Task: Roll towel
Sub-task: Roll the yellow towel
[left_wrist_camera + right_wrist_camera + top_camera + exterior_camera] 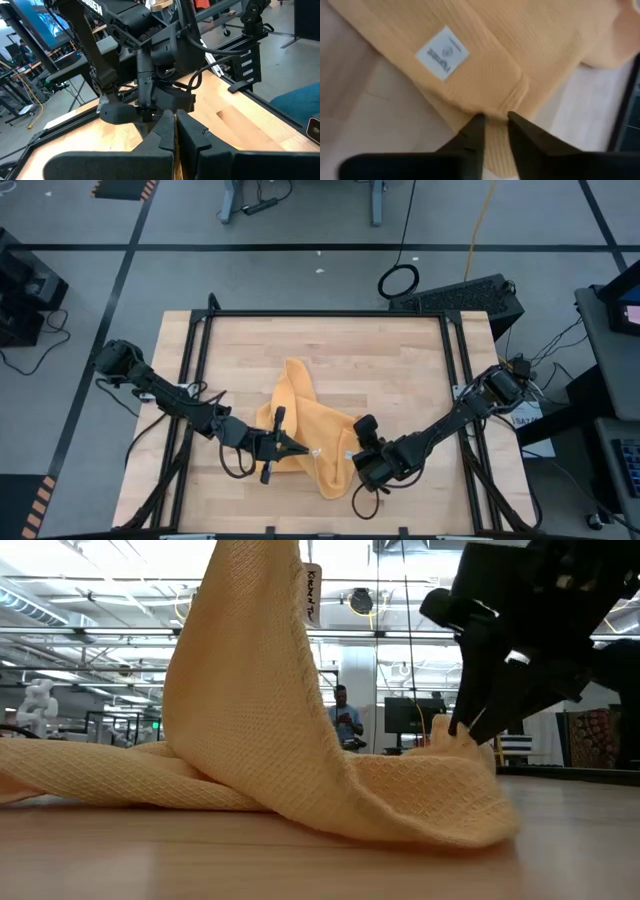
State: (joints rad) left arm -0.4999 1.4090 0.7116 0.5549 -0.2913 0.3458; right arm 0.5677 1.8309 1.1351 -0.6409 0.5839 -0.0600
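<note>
the towel (305, 435) lies crumpled at the table's near middle. right gripper (493, 122) is closing on its edge, left gripper (300, 448) is closed beside it. secure the fold fully before lifting.

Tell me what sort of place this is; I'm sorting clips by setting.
Probably a robotics lab or workshop hall: a wooden table in a black frame on a grey taped floor, monitors and a person standing behind, and more equipment under bright ceiling lights.

Orange-yellow towel (305, 432) lies crumpled near the table's front middle, one part lifted in a peak, white label (442, 52) showing.
</note>
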